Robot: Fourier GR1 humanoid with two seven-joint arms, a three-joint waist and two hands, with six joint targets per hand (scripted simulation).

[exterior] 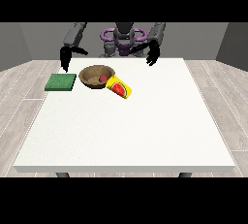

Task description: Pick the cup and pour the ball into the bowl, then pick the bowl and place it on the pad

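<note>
Cup (119, 88) lying on its side on the white table (145, 131), yellow with a watermelon print, touching the near right edge of the brown bowl (97, 76). Looking, from the front view, like a cup tipped for pouring and then left there. Small red ball (103, 78) sitting inside the bowl, so the pour judged done. Green pad (61, 82) lying flat just beside the bowl, toward the view's left, apart from it and bare. Hand at the view's left (64, 57) hanging above the table's far edge, near the pad, holding nothing; probably placed for taking the bowl next. Hand at the view's right (153, 56) hanging over the far edge, well apart from the cup, holding nothing. Fingers on either hand looking spread open.
</note>
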